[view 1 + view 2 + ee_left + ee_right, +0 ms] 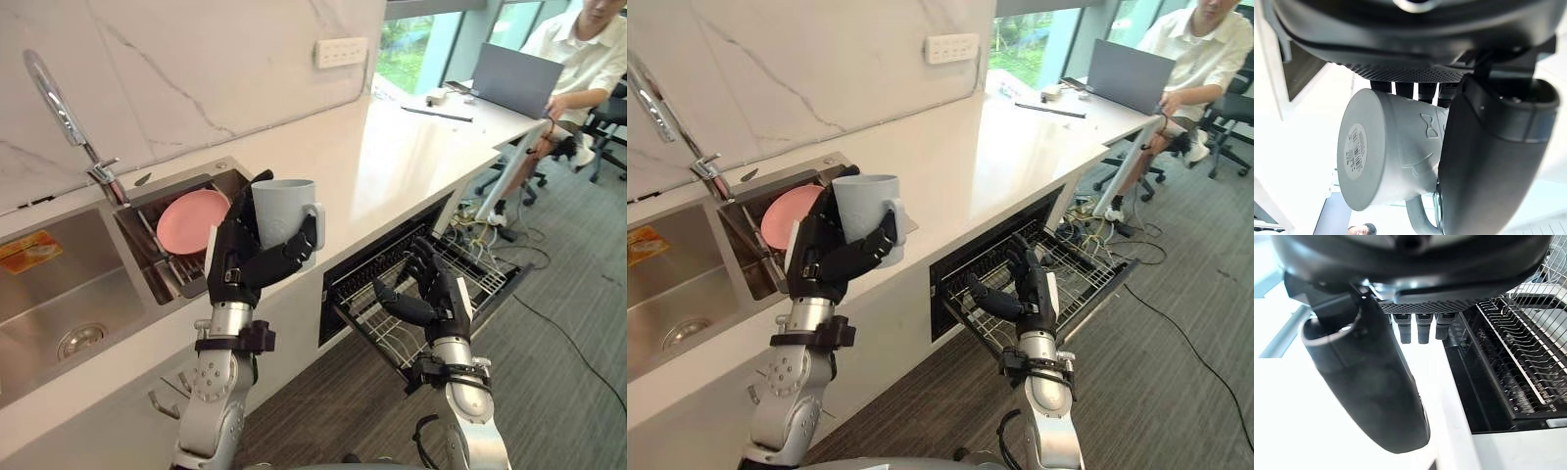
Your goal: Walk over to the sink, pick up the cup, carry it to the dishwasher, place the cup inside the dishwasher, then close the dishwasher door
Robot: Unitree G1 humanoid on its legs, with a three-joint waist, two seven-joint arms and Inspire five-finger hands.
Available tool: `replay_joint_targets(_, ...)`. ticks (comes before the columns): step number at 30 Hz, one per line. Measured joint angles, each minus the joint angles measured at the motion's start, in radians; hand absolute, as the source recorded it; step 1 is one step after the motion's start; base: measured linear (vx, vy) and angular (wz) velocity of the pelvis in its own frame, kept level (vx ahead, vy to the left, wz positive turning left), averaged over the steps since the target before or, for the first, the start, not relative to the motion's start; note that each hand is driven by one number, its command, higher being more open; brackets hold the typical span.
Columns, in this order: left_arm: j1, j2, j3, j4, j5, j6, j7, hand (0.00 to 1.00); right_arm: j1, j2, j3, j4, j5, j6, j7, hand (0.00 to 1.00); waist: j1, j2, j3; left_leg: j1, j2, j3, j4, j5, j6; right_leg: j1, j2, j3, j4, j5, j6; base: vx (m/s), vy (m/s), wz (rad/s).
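- The right hand [436, 294] hung low in front of the robot, its fingers loosely apart and holding nothing, just above the near part of the wire rack [482, 269].
- The left hand [243, 262] was raised beside it, fingers and thumb clamped round the pale grey cup [284, 208]. The cup stood upright in the grip, mouth up and handle toward the robot's right, lifted off the desk [411, 147] near its front edge.
- The rack stood drawn out of the dishwasher [367, 279], whose dark opening sat under the desk. The part of the rack that showed held no dishes.
- Behind the left hand lay the sink [59, 284], with a pink plate [191, 220] leaning in the side compartment and the faucet [61, 110] above it.
- At the desk's far end a person [588, 49] sat at a laptop [517, 80], well apart from the work.
- Judged from this, the pickup was done and the carry was in hand, with the cup between sink and dishwasher.
- The next move likely called for keeping the left hand nearly still and bringing the right hand up to the cup for a handover. The free right hand would need to take hold of the cup, and the left grip be released only once the right hand held it.
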Motion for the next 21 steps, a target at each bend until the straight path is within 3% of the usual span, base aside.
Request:
replay_joint_targets(6,-0.049,0.029,0.023,0.057,0.001,-0.001,0.022,0.30,-0.005,-0.051,0.005,-0.101,0.130,-0.038,0.049,0.90,-0.009,0.008,0.001,0.006,-0.019,0.001,-0.015,0.002,0.003,0.002,-0.014,0.003,-0.023,0.012,-0.002,-0.06,0.032,-0.03)
replay_joint_targets(14,-0.127,0.036,0.029,0.140,0.001,-0.001,0.037,0.30,-0.057,-0.086,0.057,-0.113,0.280,-0.044,0.079,0.90,-0.028,0.011,0.002,-0.005,-0.013,0.005,-0.007,0.011,0.009,0.010,-0.011,0.027,-0.087,0.061,-0.006,0.01,0.020,-0.10)
replay_joint_targets(21,-0.128,0.031,-0.025,0.153,0.001,-0.001,0.028,0.30,-0.084,-0.112,0.101,-0.113,0.394,-0.052,0.078,0.90,-0.041,0.028,0.001,-0.006,-0.015,0.001,-0.007,0.009,0.010,0.009,-0.011,0.030,-0.094,0.063,-0.007,0.00,0.003,-0.01)
